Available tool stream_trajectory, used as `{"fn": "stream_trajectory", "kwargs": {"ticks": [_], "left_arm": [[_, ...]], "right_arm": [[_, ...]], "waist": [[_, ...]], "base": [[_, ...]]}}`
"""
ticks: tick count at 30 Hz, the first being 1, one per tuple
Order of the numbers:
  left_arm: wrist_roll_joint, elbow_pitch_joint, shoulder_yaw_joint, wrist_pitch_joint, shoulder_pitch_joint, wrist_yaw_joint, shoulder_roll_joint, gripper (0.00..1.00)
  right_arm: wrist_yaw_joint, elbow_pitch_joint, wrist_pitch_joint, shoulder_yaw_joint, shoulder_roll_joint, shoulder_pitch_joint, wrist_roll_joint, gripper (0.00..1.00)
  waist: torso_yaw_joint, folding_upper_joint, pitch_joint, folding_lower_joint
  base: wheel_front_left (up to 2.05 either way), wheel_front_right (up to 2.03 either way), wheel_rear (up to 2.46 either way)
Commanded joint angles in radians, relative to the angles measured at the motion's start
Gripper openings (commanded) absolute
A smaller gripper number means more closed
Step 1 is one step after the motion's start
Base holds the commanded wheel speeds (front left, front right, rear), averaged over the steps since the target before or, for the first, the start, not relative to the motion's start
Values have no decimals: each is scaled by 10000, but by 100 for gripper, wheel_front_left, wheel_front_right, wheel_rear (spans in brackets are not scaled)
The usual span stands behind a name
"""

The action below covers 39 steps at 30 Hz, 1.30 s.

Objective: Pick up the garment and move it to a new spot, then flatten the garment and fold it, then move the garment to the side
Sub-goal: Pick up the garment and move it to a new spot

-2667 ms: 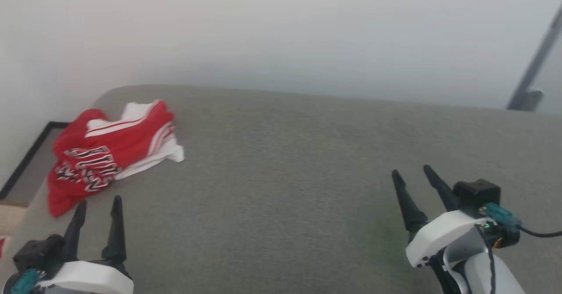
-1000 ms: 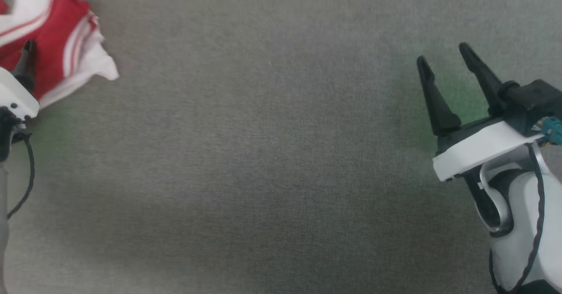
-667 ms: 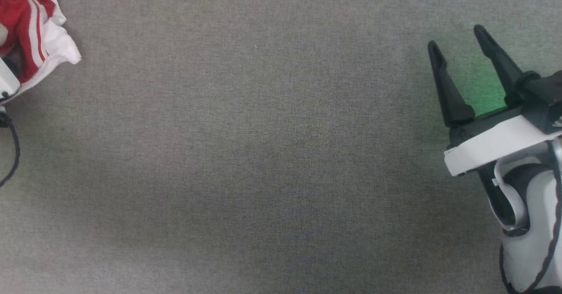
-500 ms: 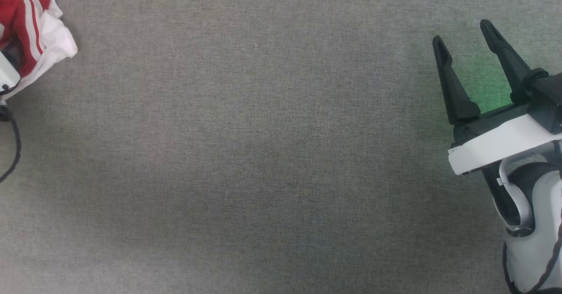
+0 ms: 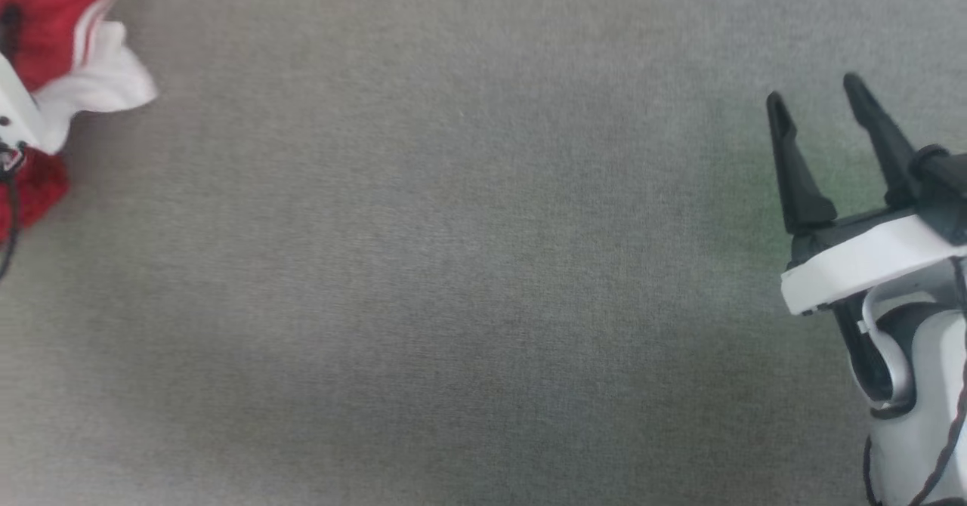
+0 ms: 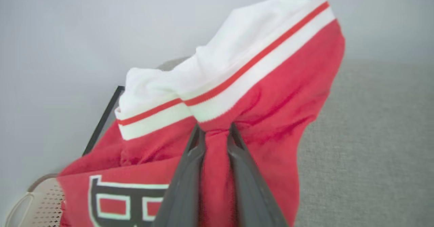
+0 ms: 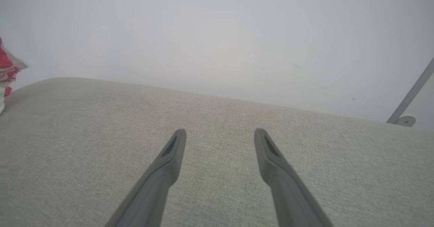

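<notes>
Overhead, the garment point(image 5: 60, 7) is bunching at the far-left corner of the grey cushion point(image 5: 453, 264). The right gripper point(image 5: 814, 92) is hovering over the cushion's right side, well apart from the garment, its fingers spread wide and holding nothing.

Along the left wrist, the left gripper point(image 6: 213, 130) is pinching a red fold of the garment point(image 6: 271, 95) just below its striped white trim, fingers drawn narrow around the cloth. Off the cushion's left end, a black frame point(image 6: 101, 118) is running beside the wall point(image 6: 67, 34). A pale perforated thing point(image 6: 37, 200) is peeking out under the garment, its contents hidden.

Along the right wrist, the right gripper point(image 7: 220, 132) is pointing across the cushion point(image 7: 84, 135). The garment point(image 7: 6, 67) is showing at the cushion's far left, and a grey pole point(image 7: 410, 95) is slanting behind its right end.
</notes>
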Motion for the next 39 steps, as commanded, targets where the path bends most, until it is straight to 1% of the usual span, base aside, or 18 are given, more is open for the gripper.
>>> {"fn": "stream_trajectory", "kwargs": {"ticks": [1,4,7,8,13,16,20,24,29,32,35,36,39], "left_arm": [[-104,-215,-129,-102,13,-16,127,0],[-214,-836,-499,-186,-2,-14,471,0],[-331,-1460,-775,-51,4,-14,835,0],[-331,-1460,-775,-51,4,-14,835,0],[-566,-2839,-1116,466,202,-14,1384,0],[-700,-3788,-1135,909,375,38,1674,0],[-848,-5422,-1113,1482,862,385,1963,0],[-942,-7345,-1060,2051,1461,920,2240,0],[-921,-9662,-1125,2821,2130,1637,2537,0],[-854,-10775,-1253,3269,2383,1968,2642,0],[-794,-11607,-1432,3671,2512,2167,2661,0],[-808,-11826,-1534,3793,2532,2222,2589,0],[-777,-12284,-1846,4133,2615,2276,2470,0]], "right_arm": [[1,97,-132,-42,48,103,48,100],[1,340,-264,-105,128,245,108,100],[1,543,-370,-146,169,338,150,100],[1,543,-370,-146,169,338,150,100],[1,742,-521,-202,262,485,232,100],[1,830,-619,-354,349,608,273,100],[1,889,-757,-618,442,713,305,100],[1,927,-834,-796,470,809,313,100],[1,974,-940,-965,532,899,317,100],[1,1026,-1034,-1028,612,926,319,100],[1,1072,-1122,-1030,730,935,317,100],[1,1103,-1147,-1074,750,935,340,100],[1,1210,-1275,-1042,820,897,367,100]], "waist": [[128,0,-533,0],[189,0,-981,0],[227,0,-1391,0],[227,0,-1391,0],[255,0,-1959,0],[235,0,-2213,0],[97,0,-2448,0],[-213,0,-2586,0],[-820,0,-2628,0],[-1282,0,-2605,0],[-1791,0,-2534,0],[-1938,0,-2504,0],[-2434,0,-2390,0]], "base": [[0,0,0],[0,0,0],[0,0,0],[0,0,0],[0,0,0],[0,0,0],[0,0,0],[0,0,0],[0,0,0],[0,0,0],[0,0,0],[0,0,0],[0,0,0]]}}
